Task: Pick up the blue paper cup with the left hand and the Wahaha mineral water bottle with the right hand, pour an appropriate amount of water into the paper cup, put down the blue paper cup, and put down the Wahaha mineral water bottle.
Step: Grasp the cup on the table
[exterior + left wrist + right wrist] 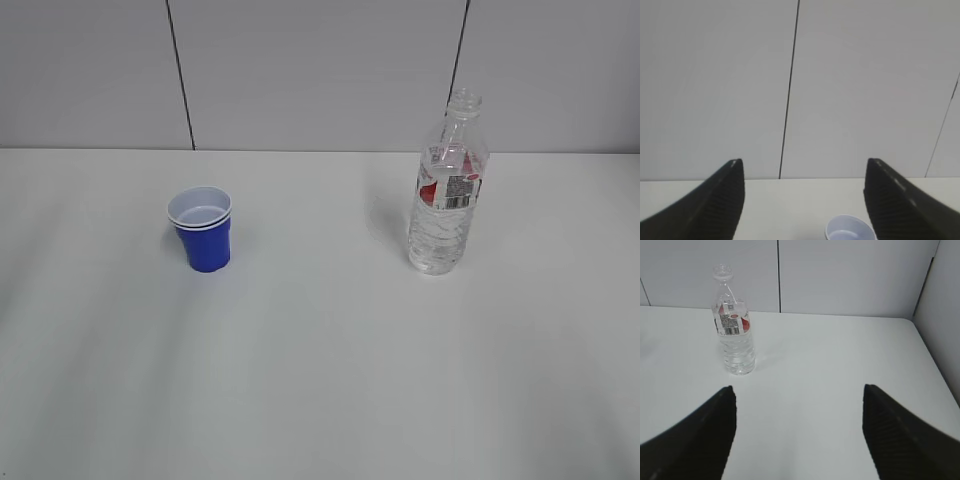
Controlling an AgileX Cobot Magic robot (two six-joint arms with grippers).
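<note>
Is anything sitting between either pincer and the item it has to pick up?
Nothing visible. The left pincer has bare table before the blue paper cup; the right pincer likewise before the Wahaha mineral water bottle.

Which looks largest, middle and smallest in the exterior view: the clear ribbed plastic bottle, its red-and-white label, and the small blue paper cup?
1. The clear ribbed plastic bottle, tallest by far.
2. The small blue paper cup, much shorter than the bottle.
3. The red-and-white label, a narrow band; it may be about as wide as the cup, so that comparison is less sure.
</note>
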